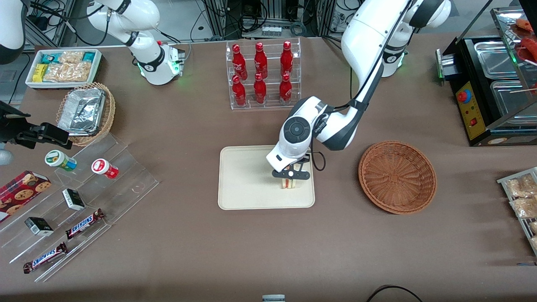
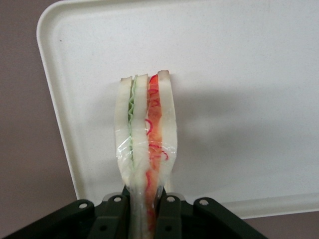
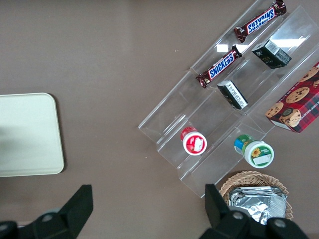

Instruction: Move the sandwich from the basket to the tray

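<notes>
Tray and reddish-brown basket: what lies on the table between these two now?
Nothing rests there: the front view shows bare brown table between the tray and the basket. The gripper holds the sandwich above the tray.

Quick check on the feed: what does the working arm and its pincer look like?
The left arm has glossy white shells with black joint bands and a round dark grey cap on its wrist. A black cable loops beside it. The pincer, over the tray, is black with screw heads on its finger mounts.
</notes>
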